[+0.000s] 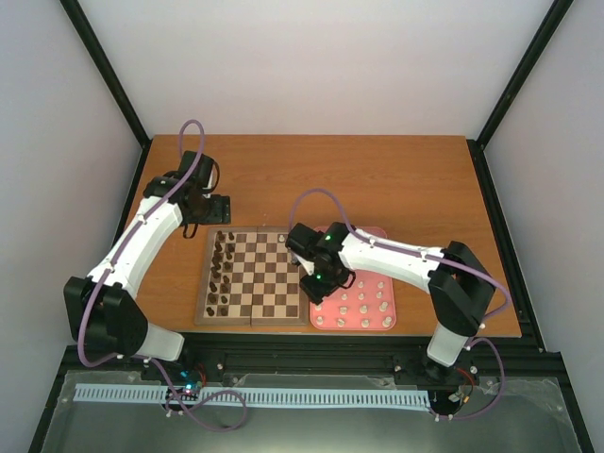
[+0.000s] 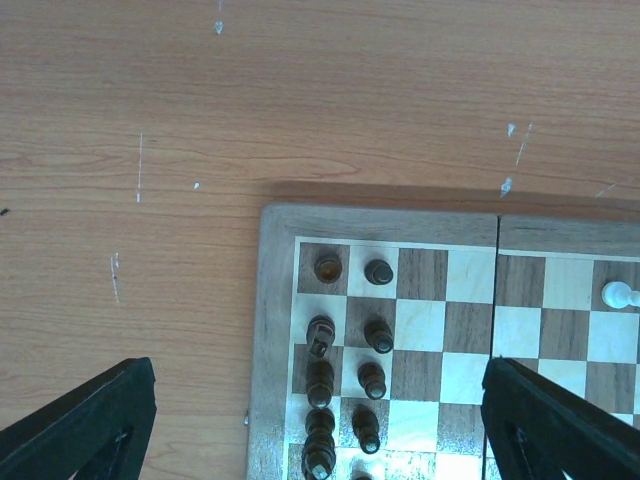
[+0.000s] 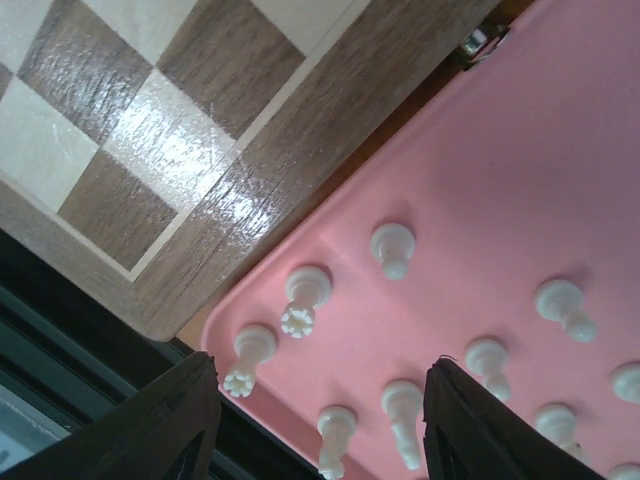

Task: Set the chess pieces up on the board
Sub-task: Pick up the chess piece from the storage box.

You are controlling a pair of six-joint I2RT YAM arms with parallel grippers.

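The right end effector (image 3: pixel 322 380) hangs half open and empty, low over the near corner of a pink tray (image 3: pixel 500 130). Cream-white chess pieces (image 3: pixel 392 248) sit on the tray directly beneath it and between its dark fingers (image 3: pixel 170 420). All stand upright, and none is gripped. The tray sits just beside the board (image 3: pixel 150 130), along the board's right edge, and holds most of the pieces. Across the board, the left end effector (image 2: pixel 318 370) hovers above the far-left corner, its jaws spread wide with nothing held. Below it, dark brown pieces (image 2: pixel 378 335) stand in two files along the board's left side. One lone cream piece (image 2: pixel 620 295) stands on a far square toward the right side of the board, well apart from either end effector. Board and tray rest on the wooden desk (image 2: pixel 150 100).
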